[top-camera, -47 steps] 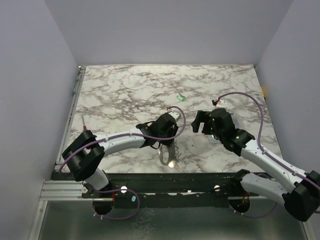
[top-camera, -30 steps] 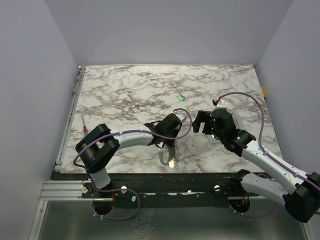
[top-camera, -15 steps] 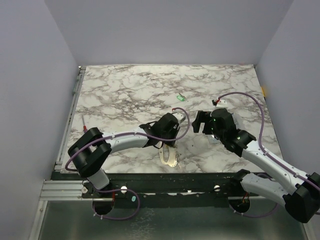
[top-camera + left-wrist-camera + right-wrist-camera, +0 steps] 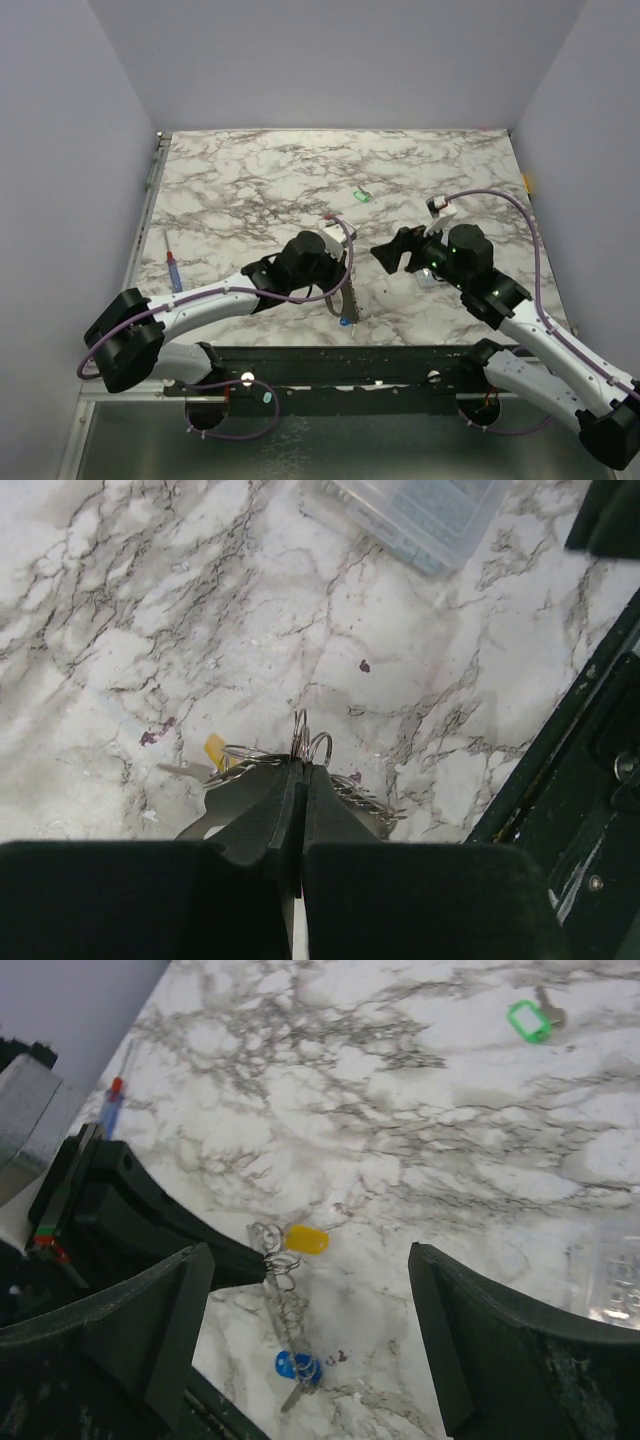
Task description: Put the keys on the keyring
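Keyring [image 4: 268,1245] clamped in left pincer [image 4: 301,775]; right pincer [image 4: 393,252] apart; blue key [image 4: 293,1365] clear from right-wrist.

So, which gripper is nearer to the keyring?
Left. The left gripper is shut on the keyring; the right gripper hangs open to its right, not touching it.
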